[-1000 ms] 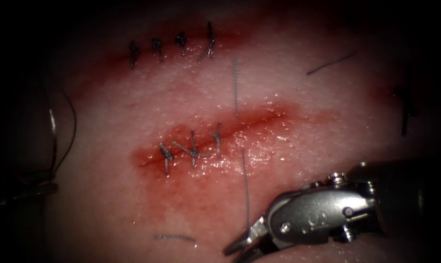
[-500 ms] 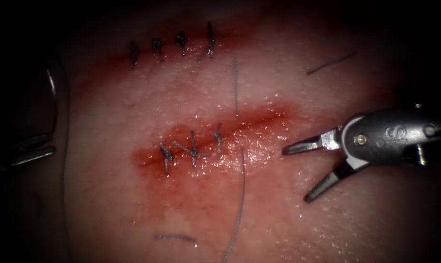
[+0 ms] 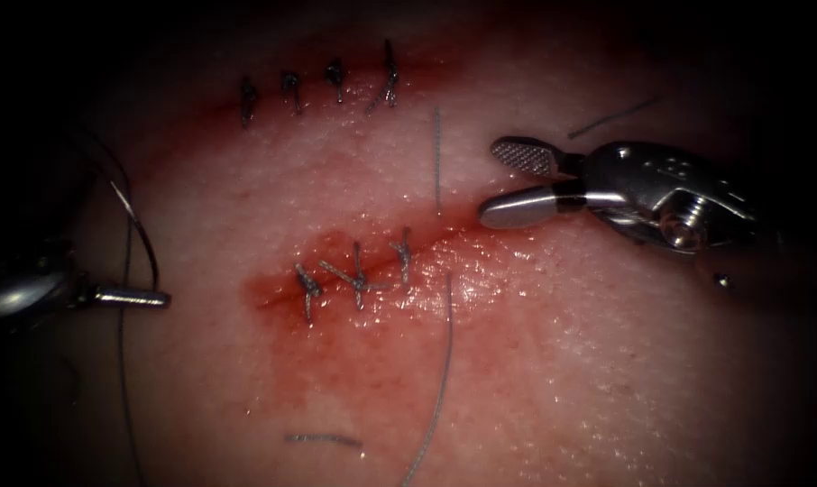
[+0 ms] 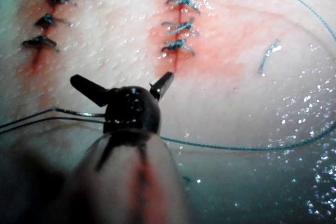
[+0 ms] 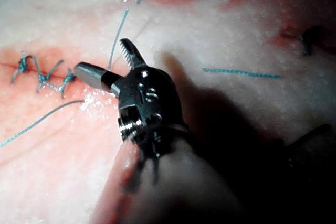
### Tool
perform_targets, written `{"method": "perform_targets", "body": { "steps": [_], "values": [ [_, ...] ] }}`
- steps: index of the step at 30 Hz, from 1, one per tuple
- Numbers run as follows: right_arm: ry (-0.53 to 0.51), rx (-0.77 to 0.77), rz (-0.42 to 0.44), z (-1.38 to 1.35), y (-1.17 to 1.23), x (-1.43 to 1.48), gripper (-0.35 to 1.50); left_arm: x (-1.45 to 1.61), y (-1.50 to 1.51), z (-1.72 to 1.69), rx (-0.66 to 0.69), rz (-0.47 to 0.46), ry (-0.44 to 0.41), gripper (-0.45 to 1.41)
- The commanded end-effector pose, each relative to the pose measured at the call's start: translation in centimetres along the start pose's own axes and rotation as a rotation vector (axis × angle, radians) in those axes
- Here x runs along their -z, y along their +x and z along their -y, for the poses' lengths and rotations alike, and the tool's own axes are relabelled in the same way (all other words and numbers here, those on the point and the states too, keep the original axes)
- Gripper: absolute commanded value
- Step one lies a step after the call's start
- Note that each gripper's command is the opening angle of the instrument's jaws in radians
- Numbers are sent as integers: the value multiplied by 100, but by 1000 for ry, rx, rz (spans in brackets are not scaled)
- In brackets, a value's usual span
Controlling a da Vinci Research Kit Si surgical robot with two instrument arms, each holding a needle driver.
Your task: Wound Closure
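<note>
Steel-grey curved needle [image 3: 142, 236] arced at far left, out of the tissue [image 3: 607, 361], well left of the cut [image 3: 481, 221]. Left tool [image 3: 160, 297] sat just beneath, jaws spread, gripping nothing. Three dark stitches [image 3: 356, 275] crossed the cut, thread [image 3: 445, 361] trailing beside. Right tool [image 3: 494, 180] hung gaping, empty, at its right end.
</note>
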State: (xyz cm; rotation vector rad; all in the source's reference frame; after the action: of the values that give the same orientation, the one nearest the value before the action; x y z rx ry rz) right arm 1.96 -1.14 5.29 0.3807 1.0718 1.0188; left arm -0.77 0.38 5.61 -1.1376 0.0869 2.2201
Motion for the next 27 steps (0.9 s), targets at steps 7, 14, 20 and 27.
{"method": "perform_targets", "body": {
  "steps": [7,14,20,27],
  "values": [
    [-9,-44,1,-8,-19,-24,76,27,8,10,26,50,38,140],
    [-50,-132,38,-23,-30,-59,76,66,38,15,-19,47,93,135],
    [-86,-154,65,-34,-35,-78,73,77,44,-3,-95,124,119,135],
    [-109,-166,66,-42,-46,-96,46,66,59,-26,-131,132,110,123]
  ]
}}
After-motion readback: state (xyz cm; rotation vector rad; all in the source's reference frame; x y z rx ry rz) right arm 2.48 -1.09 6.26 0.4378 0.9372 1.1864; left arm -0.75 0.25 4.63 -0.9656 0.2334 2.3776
